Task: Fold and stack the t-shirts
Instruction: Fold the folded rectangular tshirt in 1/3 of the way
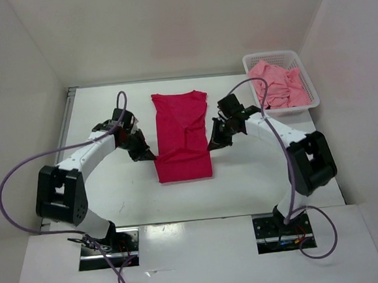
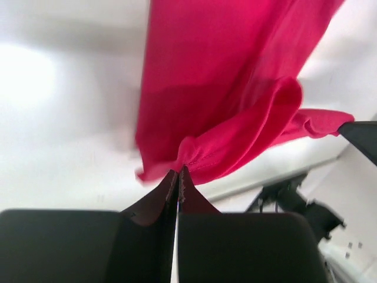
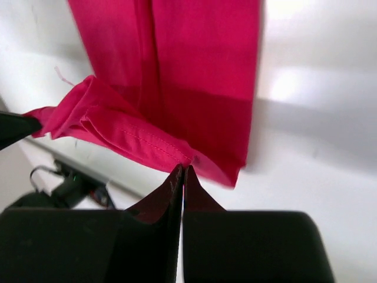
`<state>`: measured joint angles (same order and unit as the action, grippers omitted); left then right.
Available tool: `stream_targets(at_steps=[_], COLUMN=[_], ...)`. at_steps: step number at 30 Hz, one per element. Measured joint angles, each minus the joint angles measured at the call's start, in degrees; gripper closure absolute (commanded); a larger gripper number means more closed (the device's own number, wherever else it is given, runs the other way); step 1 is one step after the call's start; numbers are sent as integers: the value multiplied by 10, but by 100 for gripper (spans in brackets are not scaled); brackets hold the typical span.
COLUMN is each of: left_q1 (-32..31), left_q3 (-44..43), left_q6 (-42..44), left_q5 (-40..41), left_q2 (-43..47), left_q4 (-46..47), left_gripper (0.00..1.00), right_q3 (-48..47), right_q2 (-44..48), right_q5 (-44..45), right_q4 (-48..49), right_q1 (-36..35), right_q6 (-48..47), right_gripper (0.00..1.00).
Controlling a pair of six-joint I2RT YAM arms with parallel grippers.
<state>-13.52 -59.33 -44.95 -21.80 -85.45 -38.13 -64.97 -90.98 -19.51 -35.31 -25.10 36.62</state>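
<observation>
The crimson-magenta cloth t-shirt [image 1: 181,129] lies twelve-to-six; left gripper [image 2: 178,174] pinches its nine o'clock edge, right gripper [image 3: 183,171] the three.

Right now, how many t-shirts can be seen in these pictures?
2. The crimson t-shirt lies mid-table, its edges held by the left gripper and right gripper, jaws shut. The light pink t-shirt sits crumpled in the white basket, far right; another may hide under it.

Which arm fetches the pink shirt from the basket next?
Right. The white plastic mesh basket with the light pink cloth t-shirt sits far right, beside that arm. The right end effector and left end effector both pinch the crimson-magenta cloth t-shirt's hem, so release first.
</observation>
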Motion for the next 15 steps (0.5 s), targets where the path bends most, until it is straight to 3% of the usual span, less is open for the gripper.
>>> stream_targets(at_steps=[9, 15], left_q1=[8, 26], left_q3=[-162, -212], left_q6=[15, 16], left_q5=[53, 67], left_q2=[-167, -251], left_q4=[74, 112], left_gripper=[100, 100], right_q3=[-146, -219], right_q2=[-153, -240], right_q5=[23, 31], right_q4=[20, 31], right_q1=[59, 70], right_q6=[-47, -66], right_gripper=[100, 100])
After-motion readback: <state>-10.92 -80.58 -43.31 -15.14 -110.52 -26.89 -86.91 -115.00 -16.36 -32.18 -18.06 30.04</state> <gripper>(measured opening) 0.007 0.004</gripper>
